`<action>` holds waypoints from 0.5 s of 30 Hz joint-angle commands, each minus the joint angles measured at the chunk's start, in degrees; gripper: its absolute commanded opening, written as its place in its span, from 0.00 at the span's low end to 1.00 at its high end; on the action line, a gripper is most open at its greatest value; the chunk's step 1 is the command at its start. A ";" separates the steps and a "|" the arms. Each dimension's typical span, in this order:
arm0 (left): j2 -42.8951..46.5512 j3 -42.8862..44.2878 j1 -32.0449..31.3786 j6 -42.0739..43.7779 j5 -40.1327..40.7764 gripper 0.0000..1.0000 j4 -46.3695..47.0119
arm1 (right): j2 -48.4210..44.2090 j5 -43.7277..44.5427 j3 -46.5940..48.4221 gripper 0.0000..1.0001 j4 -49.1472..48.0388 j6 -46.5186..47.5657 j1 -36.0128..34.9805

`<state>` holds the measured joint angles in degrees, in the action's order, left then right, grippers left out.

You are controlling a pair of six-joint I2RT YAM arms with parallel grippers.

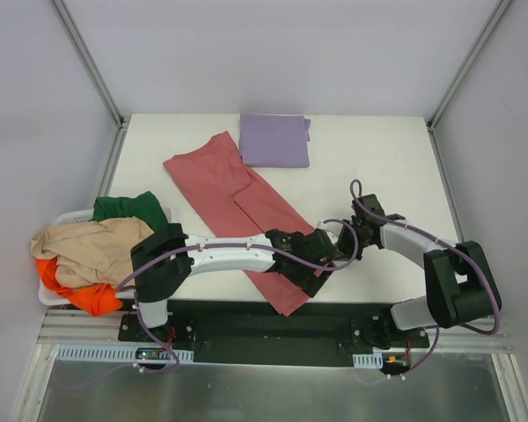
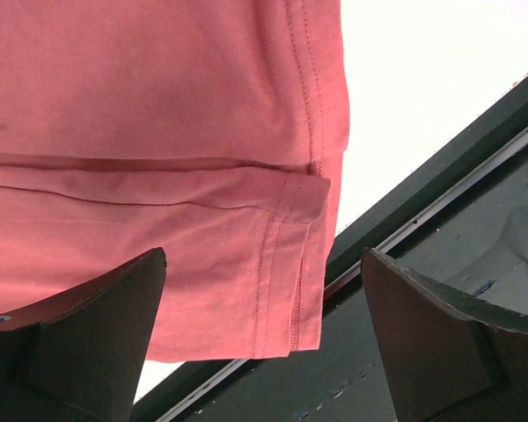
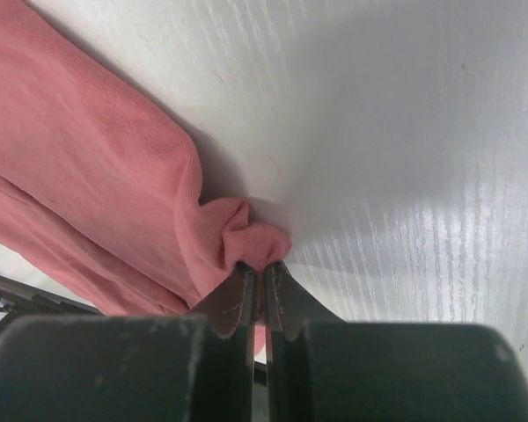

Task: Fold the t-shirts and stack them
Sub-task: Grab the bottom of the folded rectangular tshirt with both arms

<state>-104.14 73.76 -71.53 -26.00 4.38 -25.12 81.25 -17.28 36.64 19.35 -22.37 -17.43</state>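
Left of the red t-shirt (image 1: 238, 198) I see a white basket (image 1: 46, 294) heaped with tan, orange and green garments (image 1: 97, 246). The red t-shirt itself lies as a long folded strip slanting across the counter (image 1: 378, 158), with a folded purple t-shirt (image 1: 275, 139) just beside its far end. Over its near hem, at the counter's front edge, my left end effector (image 2: 264, 264) hangs released with fingers wide apart and holding nothing, and at the shirt's right edge my right end effector (image 3: 257, 274) is clenched on a small pinch of the red fabric.
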 commanded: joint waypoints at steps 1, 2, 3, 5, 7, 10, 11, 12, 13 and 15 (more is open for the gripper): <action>-0.98 0.69 -0.02 0.16 -1.66 0.89 0.34 | 2.07 4.97 1.15 0.00 -6.08 -1.97 0.99; -1.24 0.60 -0.19 -0.10 -1.74 0.86 0.34 | 1.98 4.89 1.32 0.01 -6.08 -2.15 1.34; -1.42 0.60 -0.45 -0.45 -1.92 0.83 0.34 | 1.98 4.89 1.67 0.01 -6.08 -2.41 1.69; -1.94 0.77 -1.24 -1.16 -1.66 0.80 0.43 | 2.15 4.80 2.29 0.01 -6.08 -2.68 2.14; -2.21 0.43 -2.38 -1.51 -0.96 0.79 0.43 | 2.94 4.10 2.82 0.01 -6.17 -2.77 2.84; -1.77 -0.71 -4.32 -2.30 -0.08 0.77 0.43 | 4.00 3.13 3.35 0.01 -6.08 -2.77 3.37; -1.60 -1.07 -4.93 -2.30 0.53 0.76 0.34 | 4.00 2.95 3.43 0.01 -6.08 -2.77 3.54; -1.51 -1.68 -5.29 -2.91 1.32 0.75 0.43 | 3.91 2.78 3.26 0.01 -6.26 -2.77 3.46; -1.68 -2.12 -5.55 -3.18 1.42 0.74 0.43 | 3.65 2.78 3.17 0.01 -6.35 -2.85 3.54; -2.64 -2.30 -5.73 -3.62 0.46 0.70 0.34 | 3.13 2.43 2.65 0.00 -6.70 -3.03 3.63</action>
<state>-106.24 72.75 -76.38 -27.66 4.08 -24.51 84.29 -17.41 38.68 15.75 -24.86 -14.50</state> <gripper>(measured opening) 0.741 0.033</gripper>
